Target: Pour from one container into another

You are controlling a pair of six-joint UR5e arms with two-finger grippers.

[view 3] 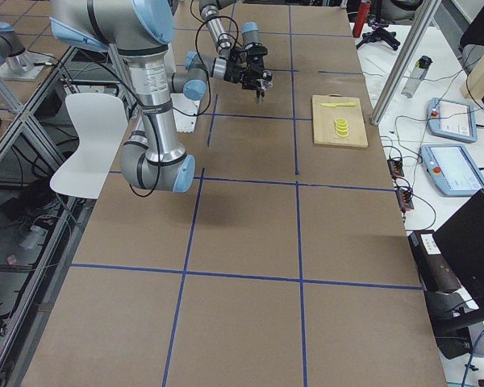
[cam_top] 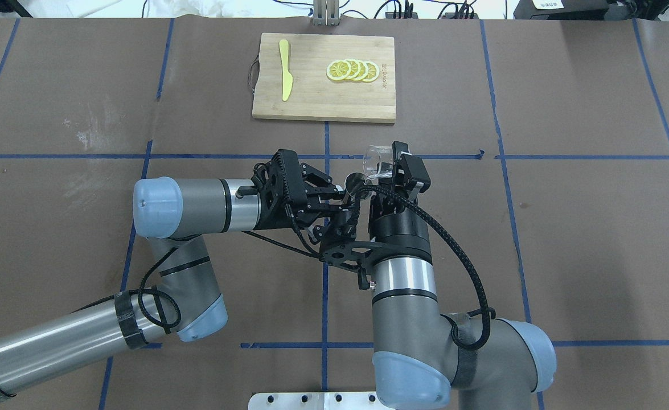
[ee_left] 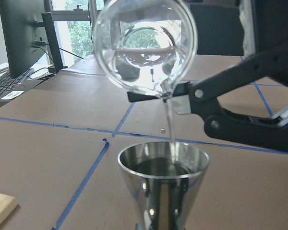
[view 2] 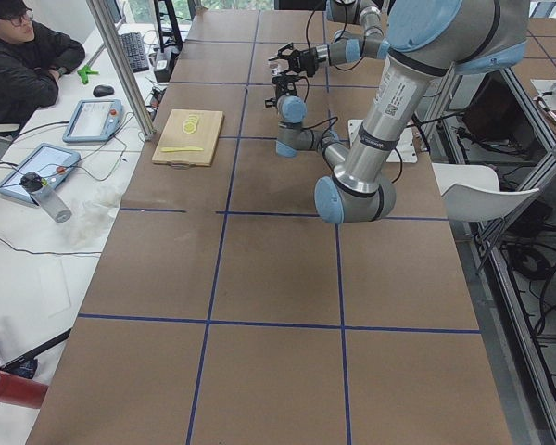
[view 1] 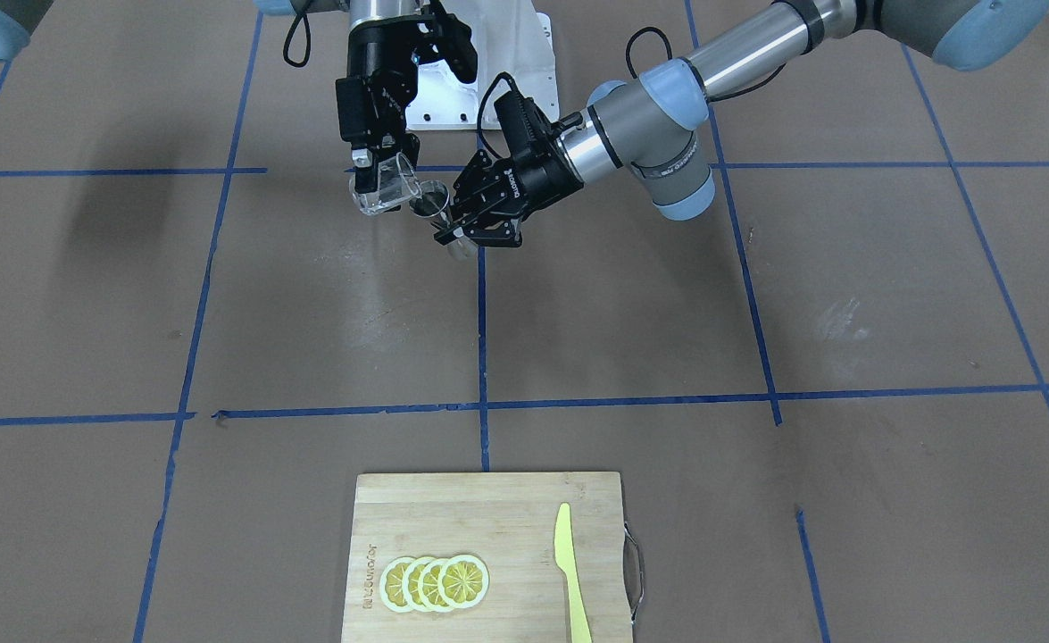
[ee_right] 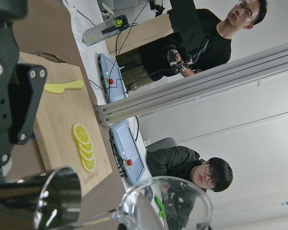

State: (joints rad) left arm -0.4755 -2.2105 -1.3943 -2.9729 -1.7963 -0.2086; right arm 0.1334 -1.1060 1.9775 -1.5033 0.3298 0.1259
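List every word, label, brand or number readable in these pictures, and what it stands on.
None can be read in full.
Burnt-in brand on the cutting board: blurred.
White lettering on the left claw: too small.
Label on the left arm: too small.
Metal cup and glass beaker: no text visible.

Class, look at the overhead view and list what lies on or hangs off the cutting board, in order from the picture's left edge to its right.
Handle → knife → lemon slices
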